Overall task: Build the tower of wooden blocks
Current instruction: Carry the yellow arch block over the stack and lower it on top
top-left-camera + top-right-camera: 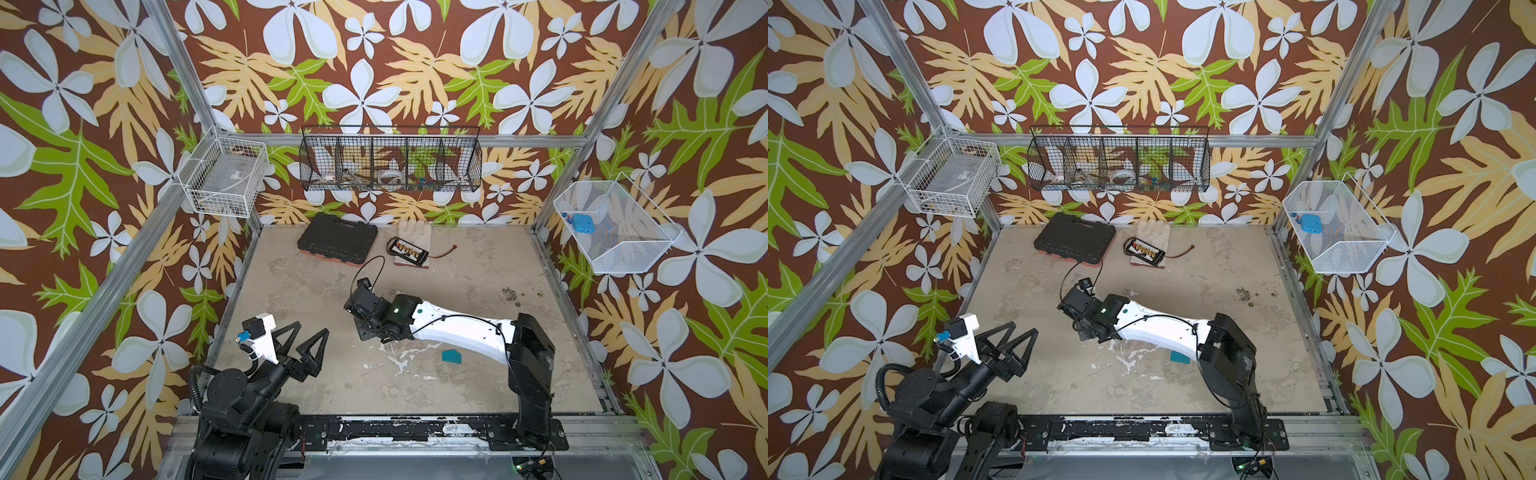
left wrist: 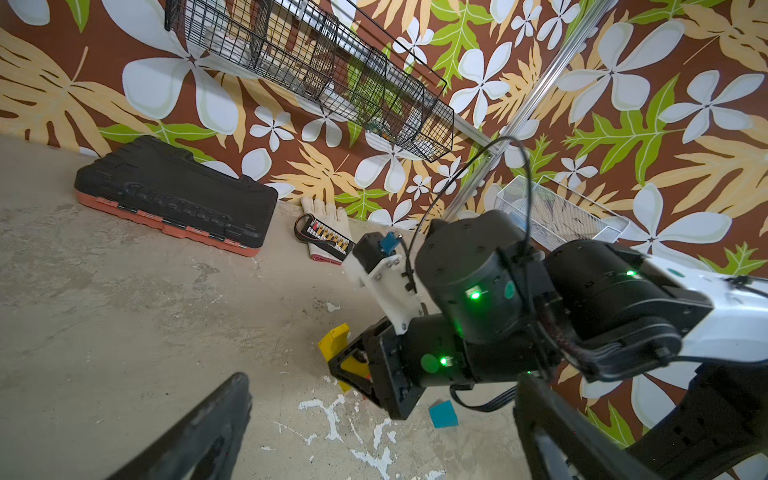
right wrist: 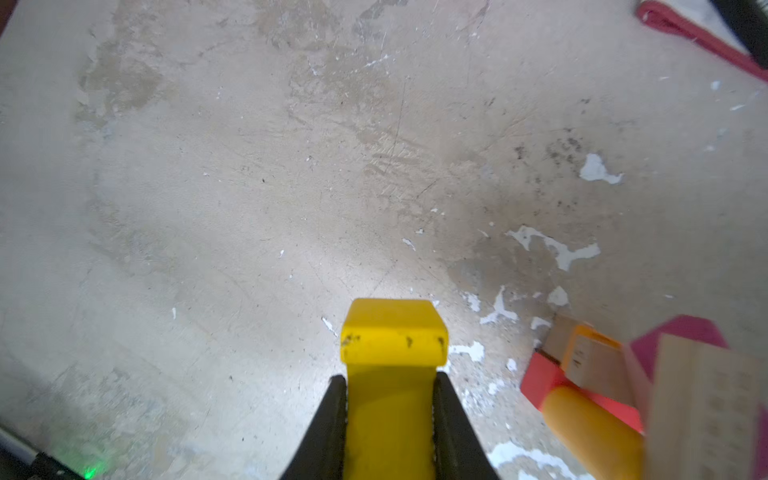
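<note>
1. Near the middle of the table, the yellow block is clamped between the narrowed fingers of the right gripper. Its free end juts well past the fingertips.
2. Just beside it lie more blocks: a red block, an orange cylinder, a pink block and a plain wood block. They are blurred, so I cannot tell whether they are stacked.
3. The teal block lies flat and alone, at about 4 o'clock from the right wrist.
4. The left gripper hangs at about 8 o'clock on the table, fingers spread wide and holding nothing.
5. Risks, as I judge them:
   - The grip sits towards one end, so the long overhang could let the yellow block pivot or slip when it is swung or set down.
   - The neighbouring blocks are so close that a careless sweep of the fingers could scatter them.
6. What each view shows:
   - In both top views the right arm hides the yellow block, the grip and the nearby blocks.
   - The right wrist view shows the grip plainly but not the teal block.
   - The left wrist view shows the yellow block low over the table, though I cannot tell whether it touches.
</note>
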Action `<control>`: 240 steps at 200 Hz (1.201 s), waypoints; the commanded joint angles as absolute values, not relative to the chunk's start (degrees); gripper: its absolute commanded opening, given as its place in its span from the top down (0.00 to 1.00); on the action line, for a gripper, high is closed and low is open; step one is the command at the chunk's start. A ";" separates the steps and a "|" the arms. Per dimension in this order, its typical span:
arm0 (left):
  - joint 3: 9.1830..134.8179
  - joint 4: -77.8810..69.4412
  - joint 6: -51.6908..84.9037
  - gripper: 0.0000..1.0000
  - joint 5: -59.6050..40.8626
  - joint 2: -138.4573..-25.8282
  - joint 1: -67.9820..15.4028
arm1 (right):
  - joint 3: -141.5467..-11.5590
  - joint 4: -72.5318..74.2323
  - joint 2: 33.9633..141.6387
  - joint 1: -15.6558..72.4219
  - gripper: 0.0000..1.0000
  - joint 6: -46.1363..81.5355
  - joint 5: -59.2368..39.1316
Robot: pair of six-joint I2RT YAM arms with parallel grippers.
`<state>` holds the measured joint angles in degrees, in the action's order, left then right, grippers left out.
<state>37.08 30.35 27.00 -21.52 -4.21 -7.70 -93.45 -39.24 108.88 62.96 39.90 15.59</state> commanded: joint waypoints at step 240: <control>36.48 28.21 27.29 0.00 -23.12 -4.57 -7.72 | -76.22 -39.25 95.78 53.01 0.84 38.78 15.41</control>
<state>36.69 29.71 27.18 -22.79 -4.56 -7.70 -76.40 -39.81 95.46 53.32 39.62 15.27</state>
